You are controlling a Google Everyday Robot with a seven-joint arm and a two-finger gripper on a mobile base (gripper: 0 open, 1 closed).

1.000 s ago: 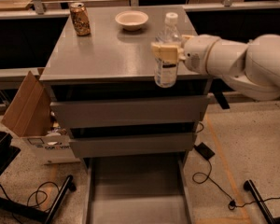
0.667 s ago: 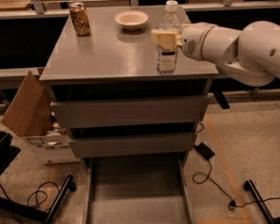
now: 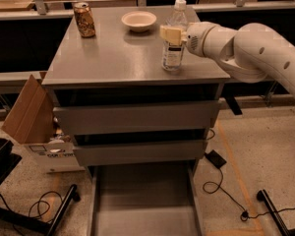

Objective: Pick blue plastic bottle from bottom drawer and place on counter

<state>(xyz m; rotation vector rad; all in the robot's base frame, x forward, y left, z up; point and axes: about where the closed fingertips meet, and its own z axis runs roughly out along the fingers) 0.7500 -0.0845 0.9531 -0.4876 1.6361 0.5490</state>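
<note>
The blue plastic bottle (image 3: 172, 58), clear with a white cap, stands upright at the right side of the counter (image 3: 113, 53), its base on or just above the surface. My gripper (image 3: 170, 35) comes in from the right and is shut on the bottle's middle, its cream fingers (image 3: 168, 33) across the label. The bottom drawer (image 3: 142, 200) is pulled open below, and its flat floor is bare.
A brown dented can (image 3: 83, 19) stands at the counter's back left and a small white bowl (image 3: 138, 20) at the back middle. Two upper drawers (image 3: 137, 117) are shut. A cardboard box (image 3: 32, 117) sits left of the cabinet. Cables (image 3: 221, 186) lie on the floor to the right.
My gripper has carried the bottle from in front of the counter's front edge back over the top. The bottle is now low on the counter's right side.
</note>
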